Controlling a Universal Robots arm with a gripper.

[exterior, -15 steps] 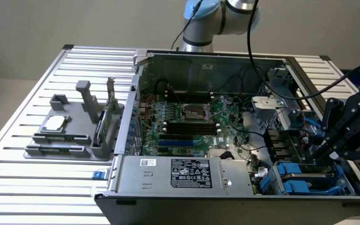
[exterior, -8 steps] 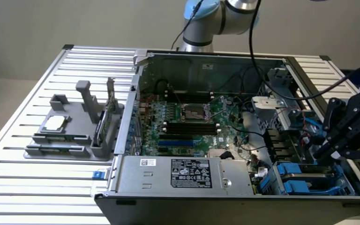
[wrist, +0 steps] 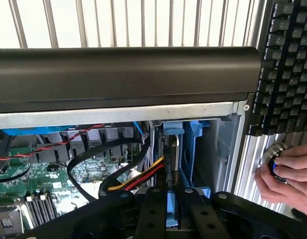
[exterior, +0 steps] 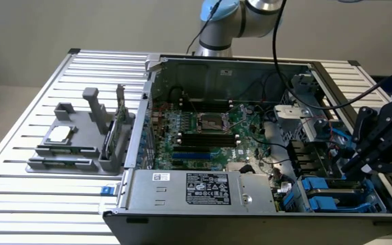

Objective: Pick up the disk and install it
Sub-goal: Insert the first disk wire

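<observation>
Because the disk [wrist: 172, 159] stands on edge in the drive bay, you see it as a thin grey slab with blue carrier rails. Taking the motherboard [exterior: 206, 132] as the centre of a clock in the exterior view, the bay sits at about 4 o'clock, in the corner of the open case [exterior: 182, 61].

The tool [wrist: 171, 194] [exterior: 359, 166] looks closed on the disk's edge, one finger on each flat face. Judge it a stiff, fairly heavy block: it will not bend, but the metal faces are likely slick and the inside is shock-sensitive. The rails look like the safer place to bear on.

Room is tight. Red, yellow and black cables [wrist: 136, 179] run just beside the disk, and more blue carriers [exterior: 318, 186] lie near it. The power-supply box [exterior: 206, 189] lies at 6 o'clock, and a grey fixture [exterior: 80, 138] at 9 o'clock on the slatted counter [exterior: 19, 153]. A person's hand [wrist: 287, 172] rests on a knob near a keyboard [wrist: 287, 59].
</observation>
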